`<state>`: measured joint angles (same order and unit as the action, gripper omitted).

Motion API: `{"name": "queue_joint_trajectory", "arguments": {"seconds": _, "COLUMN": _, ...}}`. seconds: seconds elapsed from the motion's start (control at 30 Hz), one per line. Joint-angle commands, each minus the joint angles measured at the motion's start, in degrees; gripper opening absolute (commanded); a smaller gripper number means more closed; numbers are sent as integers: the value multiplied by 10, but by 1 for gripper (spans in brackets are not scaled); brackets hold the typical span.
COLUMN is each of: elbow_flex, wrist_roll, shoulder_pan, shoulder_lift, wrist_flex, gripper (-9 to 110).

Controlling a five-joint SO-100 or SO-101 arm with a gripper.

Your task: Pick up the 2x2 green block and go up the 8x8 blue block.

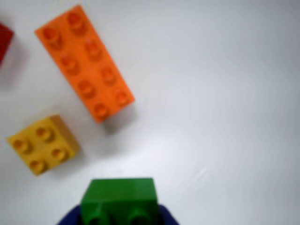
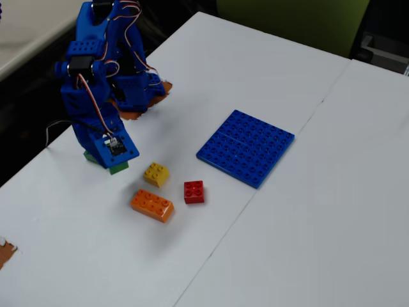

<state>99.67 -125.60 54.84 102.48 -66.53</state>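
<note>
In the wrist view, the 2x2 green block point(image 1: 119, 200) sits at the bottom edge, clamped in the blue gripper point(image 1: 118, 218), whose tips show on either side of it. On the white table point(image 1: 220, 93), the yellow 2x2 brick point(image 1: 42, 144) lies to the left. The orange 2x4 brick point(image 1: 84, 62) lies slanted above it, and a red brick point(image 1: 4, 41) is cut off by the left edge.

In the fixed view, the gripper point(image 2: 114, 160) points down near the table's left edge with the 2x2 green block point(image 2: 117, 168) in its grasp; whether the block touches the table I cannot tell. The yellow brick point(image 2: 156, 173), orange brick point(image 2: 152, 204) and red brick point(image 2: 193, 191) lie close together toward the table's middle. The 8x8 blue block point(image 2: 245, 146) lies flat beyond them, well apart from the gripper. The blue arm point(image 2: 96, 77) stands near the far left corner.
</note>
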Motion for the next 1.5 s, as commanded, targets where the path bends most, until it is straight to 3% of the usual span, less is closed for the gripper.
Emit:
{"name": "queue_joint_trajectory", "arguments": {"seconds": 0.0, "elbow_flex": -25, "wrist_roll": 30, "shoulder_pan": -37, "shoulder_lift": 77, "wrist_flex": -27, "gripper": 4}}
{"name": "queue_joint_trajectory", "arguments": {"seconds": 0.57, "elbow_flex": -50, "wrist_roll": 236, "shoulder_pan": -245, "shoulder_lift": 424, "wrist_flex": -119, "gripper": 0}}
{"name": "queue_joint_trajectory", "arguments": {"seconds": 0.9, "elbow_flex": -531, "wrist_roll": 482, "shoulder_pan": -439, "shoulder_lift": 185, "wrist_flex": -210, "gripper": 0}}
{"name": "queue_joint_trajectory", "arguments": {"seconds": 1.1, "elbow_flex": -621, "wrist_roll": 581, "shoulder_pan": -512, "shoulder_lift": 73, "wrist_flex": -186, "gripper": 0}}
{"name": "queue_joint_trajectory", "arguments": {"seconds": 1.2, "elbow_flex": -741, "wrist_roll": 678, "shoulder_pan": -531, "shoulder_lift": -30, "wrist_flex": -185, "gripper": 0}}
{"name": "queue_joint_trajectory", "arguments": {"seconds": 1.37, "elbow_flex": -787, "wrist_roll": 656, "shoulder_pan": -575, "shoulder_lift": -118, "wrist_flex": -182, "gripper": 0}}
{"name": "queue_joint_trajectory", "arguments": {"seconds": 1.47, "elbow_flex": -799, "wrist_roll": 584, "shoulder_pan": -581, "shoulder_lift": -164, "wrist_flex": -216, "gripper": 0}}
